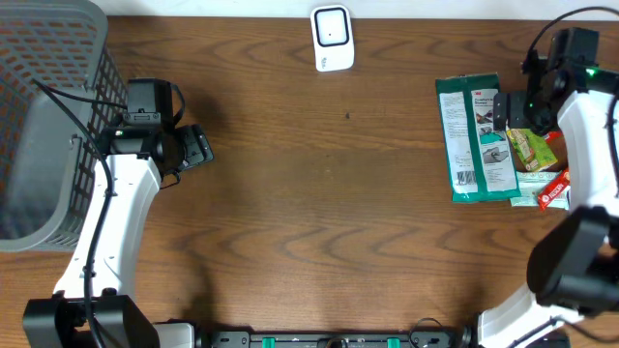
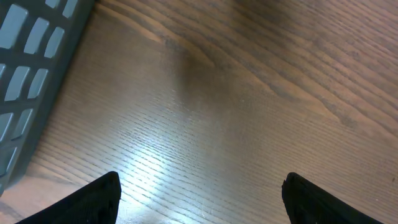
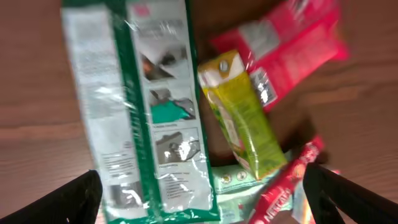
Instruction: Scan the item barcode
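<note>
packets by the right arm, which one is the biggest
The green-and-white pack, leftmost in the pile; the yellow-green pouch and red packet beside it are far smaller.

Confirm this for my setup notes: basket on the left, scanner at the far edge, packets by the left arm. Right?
No. The packets lie by the right arm, not the left; the overhead view shows it. The basket on the left and the scanner at the far edge stand.

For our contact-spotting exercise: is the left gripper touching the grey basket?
Apart. The left wrist view shows bare table between the open left gripper and the grey basket.
</note>
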Tool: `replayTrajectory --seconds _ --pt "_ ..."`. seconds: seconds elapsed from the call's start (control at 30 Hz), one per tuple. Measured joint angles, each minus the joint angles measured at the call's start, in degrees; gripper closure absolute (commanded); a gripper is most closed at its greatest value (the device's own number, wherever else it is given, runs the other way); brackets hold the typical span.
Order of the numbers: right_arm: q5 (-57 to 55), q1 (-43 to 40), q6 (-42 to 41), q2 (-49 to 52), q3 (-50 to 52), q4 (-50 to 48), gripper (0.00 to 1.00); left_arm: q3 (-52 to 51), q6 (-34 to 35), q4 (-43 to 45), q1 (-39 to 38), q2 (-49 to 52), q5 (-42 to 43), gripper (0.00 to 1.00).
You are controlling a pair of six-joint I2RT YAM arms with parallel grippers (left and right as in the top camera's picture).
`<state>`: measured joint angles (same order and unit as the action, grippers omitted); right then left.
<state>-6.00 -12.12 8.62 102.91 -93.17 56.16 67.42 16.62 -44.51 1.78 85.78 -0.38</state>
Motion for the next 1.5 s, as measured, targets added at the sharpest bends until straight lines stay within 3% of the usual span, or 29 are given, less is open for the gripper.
replayTrajectory --seconds 0.27,0.47,0.7,0.93,1.33,1.5 --pt "0.2 1.7 0.0 -24.2 -0.2 -0.2 0.01 0.0 0.0 0.0 0.0 0.0 0.0 0.16" --pt "0.1 2.6 0.0 -35.5 -0.2 -0.2 0.01 0.0 0.0 0.0 0.0 0.0 0.0 0.16" --pt "0.0 11.0 0.0 -47.7 -0.2 0.6 0.01 0.0 0.0 0.0 0.0 0.0 0.0 0.16" --pt "-0.2 14.2 0.0 -59.6 0.9 1.3 0.01 0.0 0.0 -0.1 0.0 0.0 0.0 0.16" --pt "-0.2 14.2 -2.2 -83.9 30.2 -2.2 0.01 0.0 0.0 0.0 0.0 0.0 0.0 0.15" --pt "1.3 14.2 -4.0 -94.7 45.1 -11.8 0.01 0.0 0.0 0.0 0.0 0.0 0.0 0.15"
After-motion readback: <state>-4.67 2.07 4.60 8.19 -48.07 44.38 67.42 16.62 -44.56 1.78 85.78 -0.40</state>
